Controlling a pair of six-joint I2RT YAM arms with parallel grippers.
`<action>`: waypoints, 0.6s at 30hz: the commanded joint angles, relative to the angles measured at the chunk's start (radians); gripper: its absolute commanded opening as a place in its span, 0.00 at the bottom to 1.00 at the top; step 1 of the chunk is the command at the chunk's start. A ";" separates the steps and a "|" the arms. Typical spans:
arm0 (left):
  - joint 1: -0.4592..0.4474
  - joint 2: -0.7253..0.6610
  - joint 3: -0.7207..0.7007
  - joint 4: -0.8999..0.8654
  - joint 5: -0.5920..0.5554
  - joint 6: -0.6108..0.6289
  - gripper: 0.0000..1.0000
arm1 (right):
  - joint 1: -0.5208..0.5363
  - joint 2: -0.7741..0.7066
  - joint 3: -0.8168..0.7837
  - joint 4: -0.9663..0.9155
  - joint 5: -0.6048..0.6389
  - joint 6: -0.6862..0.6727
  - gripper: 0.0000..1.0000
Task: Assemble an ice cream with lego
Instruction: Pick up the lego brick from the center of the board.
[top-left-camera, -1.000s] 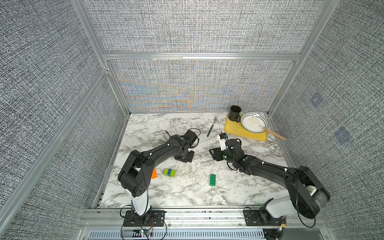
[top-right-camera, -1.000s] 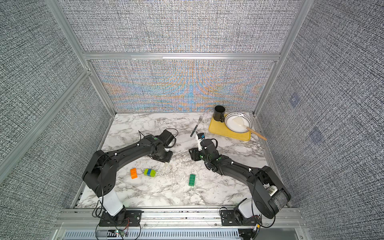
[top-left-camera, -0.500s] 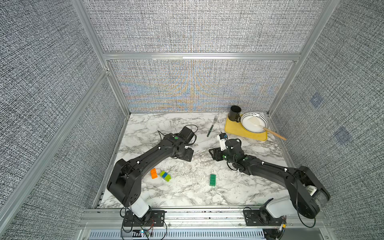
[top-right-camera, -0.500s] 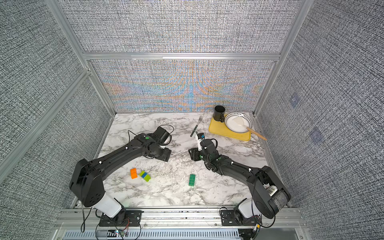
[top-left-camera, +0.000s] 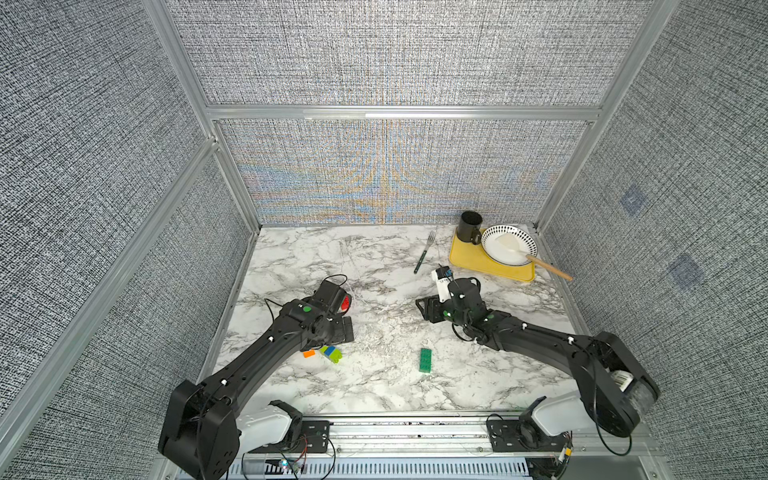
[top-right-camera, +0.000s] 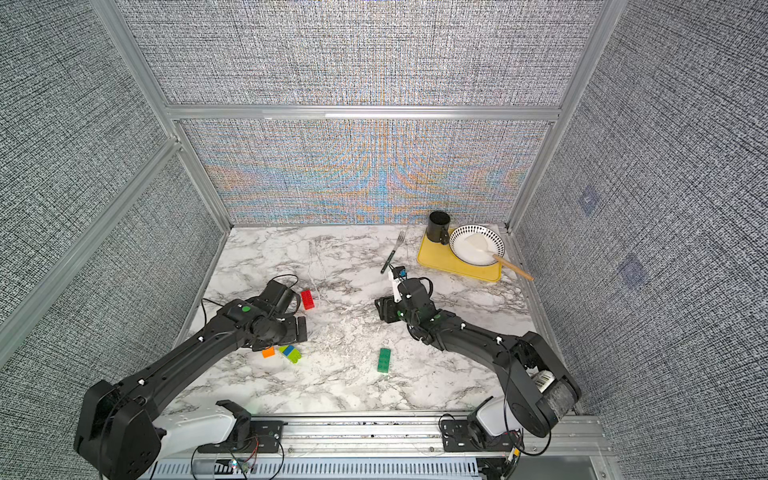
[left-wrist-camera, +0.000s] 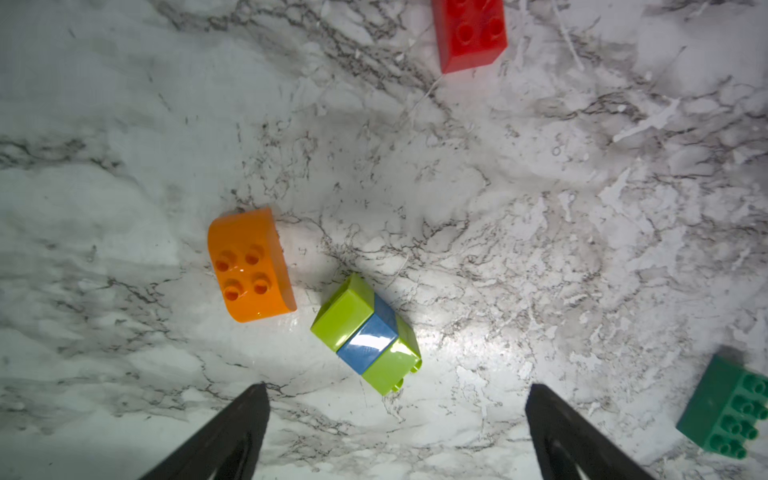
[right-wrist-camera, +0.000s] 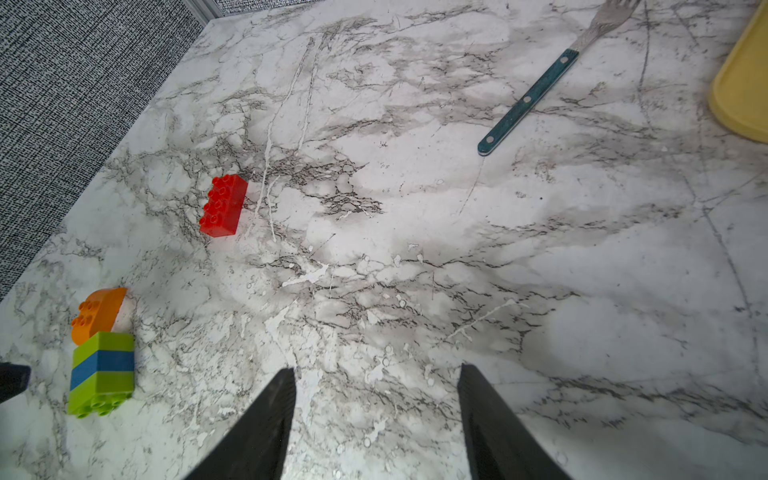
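Observation:
A lime-blue-lime stem (left-wrist-camera: 365, 334) lies on its side on the marble, also seen in both top views (top-left-camera: 331, 353) (top-right-camera: 290, 353). Beside it sits the orange rounded brick (left-wrist-camera: 249, 266) (top-left-camera: 308, 354), studs up. My left gripper (left-wrist-camera: 397, 388) (top-left-camera: 336, 328) hangs open just short of the stem, holding nothing. The red brick (top-right-camera: 307, 299) (right-wrist-camera: 222, 205) lies farther back, and the dark green brick (top-left-camera: 425, 359) (left-wrist-camera: 727, 411) lies alone mid-table. My right gripper (right-wrist-camera: 375, 369) (top-left-camera: 430, 309) is open over bare marble.
A fork (top-left-camera: 424, 257) lies at the back. A yellow tray (top-left-camera: 469, 262) at the back right carries a black mug (top-left-camera: 469, 227) and a plate (top-left-camera: 496, 243) with a wooden-handled spatula (top-left-camera: 548, 268). Fabric walls close in the left, back and right sides.
My left gripper has gone from shut to wide open while its arm swung toward the front left, over the stem and orange brick. The stem shifted slightly. The right arm barely moved.

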 joint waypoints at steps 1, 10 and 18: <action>0.033 0.024 -0.019 0.078 0.034 -0.018 1.00 | 0.006 0.000 0.012 -0.008 0.025 -0.014 0.64; 0.045 0.218 0.018 0.060 0.108 0.125 0.96 | 0.015 -0.004 0.014 -0.013 0.033 -0.022 0.64; 0.049 0.243 0.029 0.048 0.103 0.130 0.92 | 0.020 -0.012 0.016 -0.017 0.039 -0.027 0.64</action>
